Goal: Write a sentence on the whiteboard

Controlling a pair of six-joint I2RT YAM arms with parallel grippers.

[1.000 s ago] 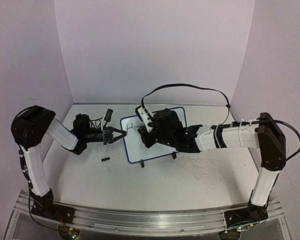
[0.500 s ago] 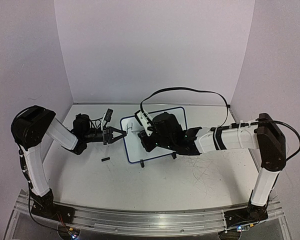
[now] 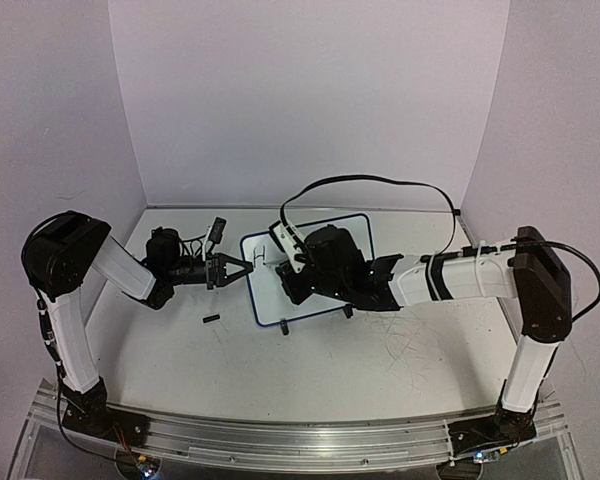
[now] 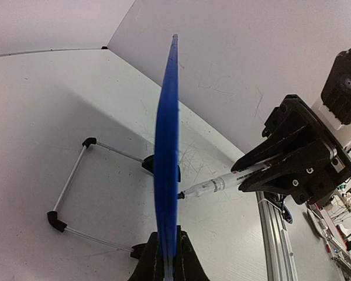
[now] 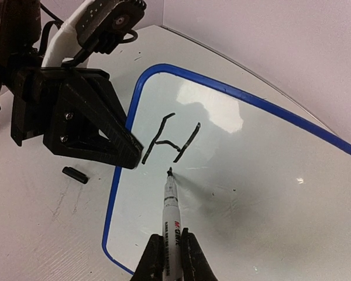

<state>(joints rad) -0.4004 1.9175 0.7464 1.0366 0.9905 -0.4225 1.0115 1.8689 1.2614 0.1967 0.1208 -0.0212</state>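
Observation:
The whiteboard stands tilted on its wire stand; it has a white face with a blue rim. A black "H" is written near its upper left corner. My left gripper is shut on the board's left rim, which shows edge-on in the left wrist view. My right gripper is shut on a white marker. The marker's black tip meets the board face just below the H. In the top view the right gripper covers the board's middle.
The marker's black cap lies on the table left of the board's near corner and also shows in the right wrist view. The right arm's cable arcs above the board. The purple back wall stands close behind.
My right gripper shifted slightly left and nearer with the marker, then stayed still, and the H shows in the top view. The left arm and the board have not moved.

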